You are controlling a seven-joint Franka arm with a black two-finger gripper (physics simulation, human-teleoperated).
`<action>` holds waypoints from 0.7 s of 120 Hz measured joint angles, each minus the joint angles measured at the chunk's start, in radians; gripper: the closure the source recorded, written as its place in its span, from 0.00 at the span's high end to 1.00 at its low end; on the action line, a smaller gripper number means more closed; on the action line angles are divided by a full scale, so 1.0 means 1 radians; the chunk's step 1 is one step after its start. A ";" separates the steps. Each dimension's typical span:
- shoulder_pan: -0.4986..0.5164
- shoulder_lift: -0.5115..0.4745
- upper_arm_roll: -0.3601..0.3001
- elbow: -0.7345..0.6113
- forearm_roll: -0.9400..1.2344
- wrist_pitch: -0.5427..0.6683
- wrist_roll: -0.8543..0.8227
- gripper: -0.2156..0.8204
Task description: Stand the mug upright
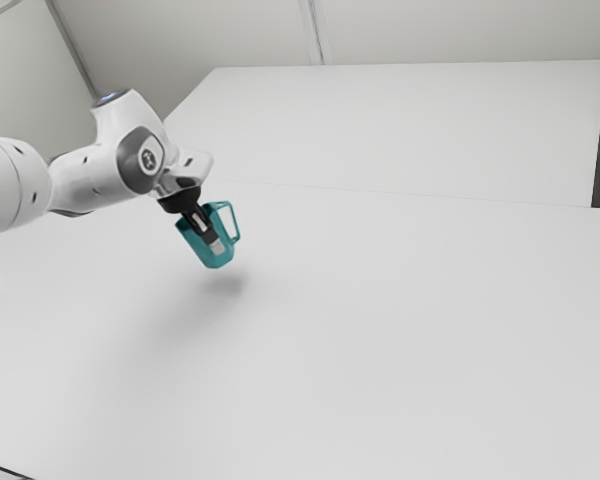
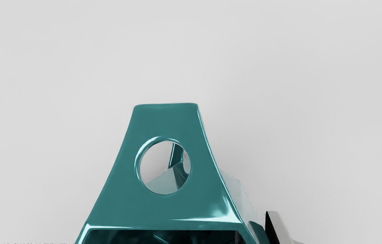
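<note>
Mug: aloft over the table, tilted, mouth toward eleven o'clock and base toward five in the exterior view.
Handle: out from the body toward two o'clock in that view.
Shadow: at six o'clock from the mug, apart from its base.
Gripper: closed on the mug's body, fingers parted by its width; the arm reaches in from nine o'clock.
Mouth: facing back toward the hand.
Progress: grasp in place, mouth mostly up; upright stance not reached.
Remaining: likely straightening the lean, lowering the base flat onto the table, then letting go.
</note>
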 joint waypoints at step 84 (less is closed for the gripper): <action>-0.072 0.053 -0.060 -0.048 0.159 0.144 -0.365 0.04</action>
